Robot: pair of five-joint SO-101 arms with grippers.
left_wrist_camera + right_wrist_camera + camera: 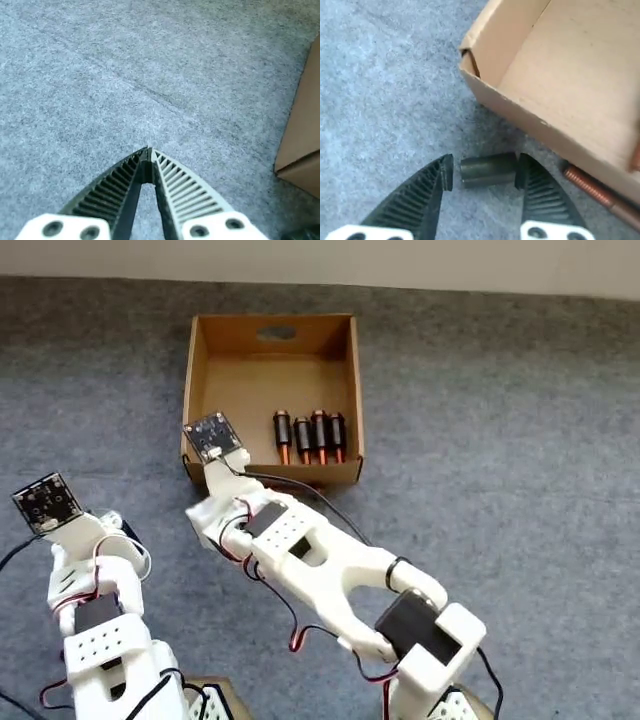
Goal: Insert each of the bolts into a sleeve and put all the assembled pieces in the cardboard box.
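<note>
Sleeve (487,170) lies between the spread right jaws (bolt (592,189) just beside).

This looks like a small robotics lab or a hobby workshop. The desk (540,420) is covered from edge to edge with a grey felt-like mat. On it stand the left arm (95,615) and the right arm (330,570), built of white plastic parts with open screw holes. Their red and black wires (296,483) run loose on the outside. A bare circuit board (212,436) sits at each wrist. A plain cardboard box (197,370) is the only container. Behind the desk a pale strip (400,258) shows; I cannot tell if it is wall or floor.
</note>
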